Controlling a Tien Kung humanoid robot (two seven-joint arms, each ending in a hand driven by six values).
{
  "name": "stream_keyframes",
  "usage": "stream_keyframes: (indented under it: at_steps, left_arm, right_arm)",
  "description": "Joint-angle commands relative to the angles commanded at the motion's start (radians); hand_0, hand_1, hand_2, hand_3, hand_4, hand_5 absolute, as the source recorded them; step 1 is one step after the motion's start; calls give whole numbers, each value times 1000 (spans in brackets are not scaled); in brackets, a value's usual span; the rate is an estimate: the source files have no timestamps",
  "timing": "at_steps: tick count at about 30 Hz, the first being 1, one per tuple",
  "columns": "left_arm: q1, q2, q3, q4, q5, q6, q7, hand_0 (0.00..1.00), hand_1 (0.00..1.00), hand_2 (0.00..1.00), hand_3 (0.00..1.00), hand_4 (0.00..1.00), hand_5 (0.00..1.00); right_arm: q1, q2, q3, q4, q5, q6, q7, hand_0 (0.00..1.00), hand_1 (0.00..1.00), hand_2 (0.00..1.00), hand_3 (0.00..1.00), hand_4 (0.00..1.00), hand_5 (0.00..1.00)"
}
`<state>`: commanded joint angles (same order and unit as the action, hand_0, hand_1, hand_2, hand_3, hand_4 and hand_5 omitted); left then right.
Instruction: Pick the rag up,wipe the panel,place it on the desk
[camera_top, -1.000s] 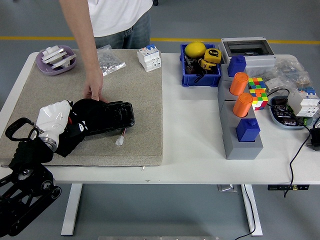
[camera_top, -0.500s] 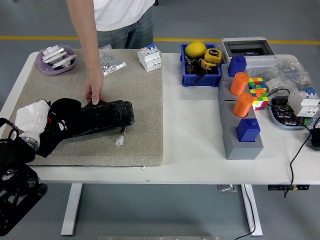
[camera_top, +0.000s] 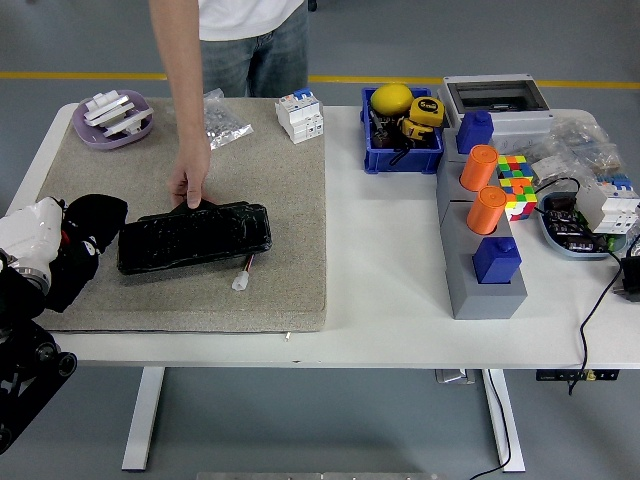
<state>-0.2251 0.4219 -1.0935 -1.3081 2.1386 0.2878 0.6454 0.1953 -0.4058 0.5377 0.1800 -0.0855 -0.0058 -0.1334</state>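
Left hand: the left hand (camera_top: 62, 243) sat at the left edge of the mat, its white back toward the camera, fingers clenched around the black rag (camera_top: 88, 235).
Rag: bunched in that grasp, just off the left end of the panel; whether it touched the panel could not be told.
Panel: the black panel (camera_top: 194, 237) lay flat on the grey mat (camera_top: 275, 210), long side running left to right, tilted slightly.
Connector: a small white plug on short wires (camera_top: 241, 277) lay on the mat just below the panel's right end.
Person: stood at the far side of the counter (camera_top: 385, 270); one person's hand (camera_top: 189, 182) reached down, fingertips pressing on the panel's far edge.
Right hand: out of the frame.
Mat, far end: a purple dish of white parts (camera_top: 111, 117), a clear bag of small hardware (camera_top: 222, 120), and a white circuit breaker (camera_top: 299, 115).
Counter, right half: a blue bin (camera_top: 401, 140) with yellow items, a grey block (camera_top: 473, 262) carrying two orange cylinders and blue pieces, and a colour cube (camera_top: 514, 186).
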Motion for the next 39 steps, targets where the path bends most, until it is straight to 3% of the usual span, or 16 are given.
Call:
stream_keyframes:
  at_steps: [7,14,15,20,21,23,26,27,38,39]
  left_arm:
    - [-35,-5,-3,59,-30,19,0,203,121,472,404,116,2]
    - [-68,-7,1,164,-61,60,0,209,132,472,406,120,2]
    - [-64,-4,2,177,-80,69,-15,272,264,512,514,553,2]
    - [-49,-10,-10,205,-146,83,-80,272,264,512,514,553,2]
    - [-48,-12,-12,206,-153,85,-90,302,378,538,577,604,2]
    - [-47,-14,-16,207,-171,86,-114,302,378,538,577,604,2]
    - [-46,-13,-16,205,-180,84,-123,302,378,538,577,604,2]
    - [-46,-12,-14,205,-179,86,-125,320,481,545,580,665,2]
    - [-40,-1,-19,200,-183,70,-114,327,515,553,580,693,2]
    - [-39,1,-17,195,-191,65,-113,328,532,566,577,736,37]
  right_arm:
    - [5,2,-19,0,18,1,4,709,503,632,621,998,558]
    - [7,5,-29,0,24,2,4,709,502,632,620,998,558]
    - [8,6,-29,0,24,1,4,709,502,632,620,998,558]
    - [3,8,-20,0,13,0,-1,709,502,632,620,998,558]
    - [3,8,-16,0,11,0,-2,709,502,632,620,998,557]
    - [4,9,-10,0,4,0,-4,709,502,632,620,998,557]
    - [5,11,-5,0,-4,-1,-6,709,502,632,620,998,557]
    - [5,11,-1,0,-8,-1,-7,709,502,632,620,998,557]
    - [1,16,0,0,-10,0,-6,710,502,632,620,998,556]
    - [1,16,-2,0,-8,1,-4,710,501,632,619,998,555]
